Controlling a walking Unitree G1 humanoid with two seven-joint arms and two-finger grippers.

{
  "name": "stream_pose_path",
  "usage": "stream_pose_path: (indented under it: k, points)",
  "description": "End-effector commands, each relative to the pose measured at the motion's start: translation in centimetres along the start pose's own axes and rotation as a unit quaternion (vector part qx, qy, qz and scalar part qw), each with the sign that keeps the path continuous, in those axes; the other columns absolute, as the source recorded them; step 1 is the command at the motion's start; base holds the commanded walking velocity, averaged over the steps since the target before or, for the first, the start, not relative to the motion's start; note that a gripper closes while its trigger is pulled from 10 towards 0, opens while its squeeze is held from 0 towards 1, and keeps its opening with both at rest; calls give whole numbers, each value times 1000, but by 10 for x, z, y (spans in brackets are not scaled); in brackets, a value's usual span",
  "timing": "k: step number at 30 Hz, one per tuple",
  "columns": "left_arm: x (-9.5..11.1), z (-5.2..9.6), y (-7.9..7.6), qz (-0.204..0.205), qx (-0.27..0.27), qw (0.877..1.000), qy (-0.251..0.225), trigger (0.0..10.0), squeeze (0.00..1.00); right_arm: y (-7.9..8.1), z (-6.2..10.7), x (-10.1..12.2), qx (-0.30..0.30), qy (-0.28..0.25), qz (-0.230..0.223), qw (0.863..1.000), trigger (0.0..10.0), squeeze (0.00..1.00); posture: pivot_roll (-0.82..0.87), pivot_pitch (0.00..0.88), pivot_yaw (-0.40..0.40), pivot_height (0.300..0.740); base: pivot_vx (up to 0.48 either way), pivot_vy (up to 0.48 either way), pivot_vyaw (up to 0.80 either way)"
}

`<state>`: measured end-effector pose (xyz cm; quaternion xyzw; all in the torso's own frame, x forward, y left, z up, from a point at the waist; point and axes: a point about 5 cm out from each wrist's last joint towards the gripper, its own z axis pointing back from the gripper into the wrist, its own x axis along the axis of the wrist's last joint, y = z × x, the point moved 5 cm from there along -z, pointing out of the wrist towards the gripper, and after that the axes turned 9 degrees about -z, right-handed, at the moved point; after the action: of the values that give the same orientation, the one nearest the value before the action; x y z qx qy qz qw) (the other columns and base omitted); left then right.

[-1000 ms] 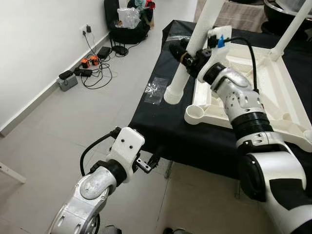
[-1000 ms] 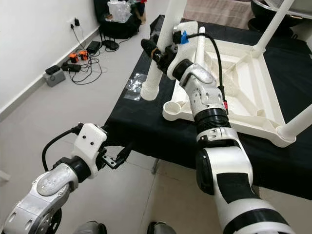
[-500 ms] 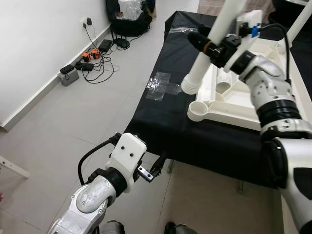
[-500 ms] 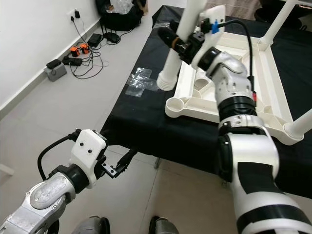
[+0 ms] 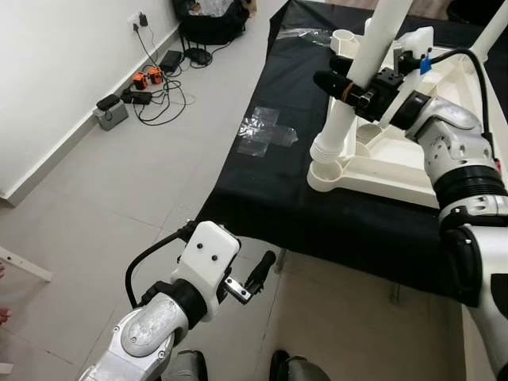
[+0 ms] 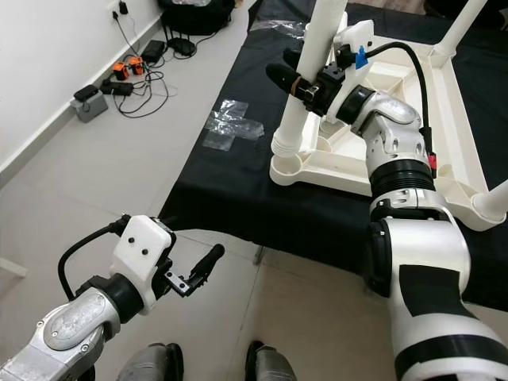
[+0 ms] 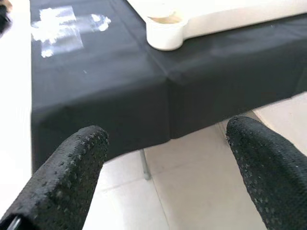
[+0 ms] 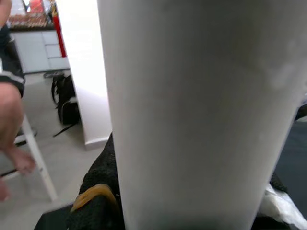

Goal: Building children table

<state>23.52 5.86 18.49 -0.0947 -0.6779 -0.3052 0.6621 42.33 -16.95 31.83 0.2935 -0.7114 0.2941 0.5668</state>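
Note:
The white children's table top [image 5: 401, 163] lies upside down on a table draped in black cloth [image 5: 262, 190]. My right gripper [image 5: 349, 86] is shut on a white table leg [image 5: 357, 75]. It holds the leg nearly upright, with the ribbed lower end set at the near left corner socket [image 6: 287, 165]. The right wrist view looks along that leg [image 8: 192, 110] from very close. My left gripper [image 7: 168, 158] hangs open in front of the cloth's front edge, at about table height, with nothing between its fingers [image 7: 62, 177].
Another leg [image 5: 494, 28] stands fitted at the far right corner. Cables and power bricks [image 5: 141, 87] lie along the left wall, a black bag [image 5: 210, 20] behind them. A clear plastic sheet [image 5: 266, 136] lies on the black cloth. A person's foot [image 8: 17, 160] is by a white stool.
My right gripper has carried the leg from left of the table corner to the corner socket. The camera has shifted; my left arm has hardly moved.

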Motion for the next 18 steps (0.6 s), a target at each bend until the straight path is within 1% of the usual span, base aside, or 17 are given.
stream_pose_path:
  k: [1, 2, 3, 4, 5, 13, 15, 18]
  points:
    - [-1, 2, -4, 9, -7, 1000, 5, 10000, 0, 0, 8, -3, 13, 21, 7, 1000, 0, 0, 111, 274, -36, 740, 0, 0, 0]
    - [-1, 2, -3, 9, -6, 1000, 6, 10000, 0, 2, 11, -1, 32, 23, 1, 999, 314, 0, 108, 289, -39, 740, 0, 0, 0]
    - [-1, 2, -3, 9, -6, 1000, 6, 10000, 0, 2, 11, -1, 32, 23, 1, 999, 314, 0, 108, 289, -39, 740, 0, 0, 0]
    - [-1, 2, -3, 9, -6, 1000, 6, 10000, 0, 4, 14, 0, 46, 24, -3, 999, 314, 0, 108, 289, -39, 740, 0, 0, 0]
    - [-1, 2, -2, 8, -6, 1000, 7, 10000, 0, 5, 15, 2, 55, 25, -4, 998, 10000, 0, 105, 290, -37, 740, 0, 0, 0]
    - [-2, 0, -2, 8, -5, 1000, 10, 10000, 0, 6, 18, 3, 67, 31, 14, 997, 10000, 0, 102, 284, -32, 740, 0, 0, 0]
    - [-1, 0, -1, 7, -5, 1000, 10, 10000, 0, 7, 18, 3, 67, 29, 14, 997, 10000, 0, 101, 282, -32, 740, 0, 0, 0]
    - [-1, -1, 0, 6, -2, 1000, 9, 10000, 0, 11, 18, -3, 79, 33, 7, 996, 10000, 0, 104, 282, -32, 740, 0, 0, 0]
